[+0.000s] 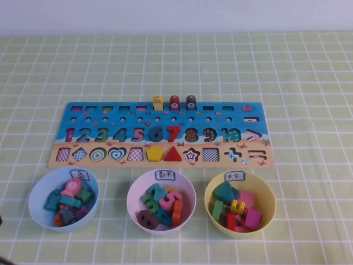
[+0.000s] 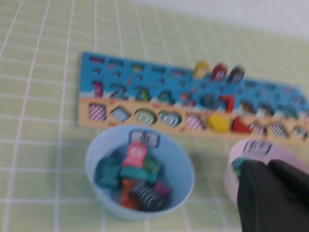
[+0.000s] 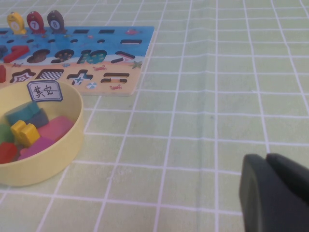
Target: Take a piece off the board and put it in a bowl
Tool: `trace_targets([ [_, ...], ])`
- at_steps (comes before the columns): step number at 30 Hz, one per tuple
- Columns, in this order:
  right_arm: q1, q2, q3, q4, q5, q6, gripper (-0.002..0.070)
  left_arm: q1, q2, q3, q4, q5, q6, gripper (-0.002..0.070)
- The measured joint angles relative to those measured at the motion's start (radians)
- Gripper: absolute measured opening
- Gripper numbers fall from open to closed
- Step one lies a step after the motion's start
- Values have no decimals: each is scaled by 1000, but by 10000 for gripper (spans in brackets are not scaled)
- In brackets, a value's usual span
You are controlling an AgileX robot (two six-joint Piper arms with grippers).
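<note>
The left gripper [image 2: 275, 193] is held well above the table, the yellow piece [image 1: 158, 103] stands on the board [image 1: 83, 118] well apart from both claws, the right gripper [image 3: 275, 193] is held over bare cloth, and whether either is spread cannot be told.

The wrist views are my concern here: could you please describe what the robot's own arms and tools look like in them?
Little shows. In the left wrist view the left tool is a blurred matte black mass with rounded lobes in the corner. In the right wrist view the right tool is likewise matte black, smooth plastic-like, with rounded edges and a narrow seam between two parts. No cables, markings or labels are visible on either. Only a bit of the left arm appears in the high view, at the lower left edge.
</note>
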Motion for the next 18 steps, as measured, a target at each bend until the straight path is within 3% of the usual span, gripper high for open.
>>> trace_targets([
  [4,0,0,0,0,0,0,-17,-2,267,-302,220,309,8,-4],
  [8,0,0,0,0,0,0,-17,-2,521,-568,378,501,35,-5],
  [12,0,0,0,0,0,0,-17,-2,751,-795,399,603,71,-5],
  [18,0,0,0,0,0,0,-17,-15,1013,-1025,363,616,120,-5],
])
